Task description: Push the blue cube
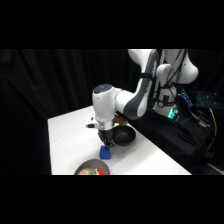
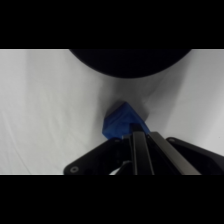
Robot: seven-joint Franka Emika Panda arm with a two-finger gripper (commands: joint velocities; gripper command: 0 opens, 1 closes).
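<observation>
Because the small solid bright-blue cube (image 1: 105, 153) (image 2: 122, 121) looks stiff, light and plain-faced, I judge it will slide readily on the smooth white table (image 1: 67, 135) (image 2: 45, 110); it needs no grasp, only a low, flat contact on one side face, since a corner push would likely spin it. It has no long axis; in the wrist view one corner points away from the gripper toward the round black bowl (image 1: 123, 135) (image 2: 129, 62). The cube sits on the table just in front of that bowl, near it but apart. The white arm's two-finger gripper (image 1: 107, 144) (image 2: 142, 150) stands directly over the cube, at or almost at its top. The fingers are together. Farther from the bowl, beyond the cube, a round plate of food (image 1: 92, 169) lies at the table's near edge.
</observation>
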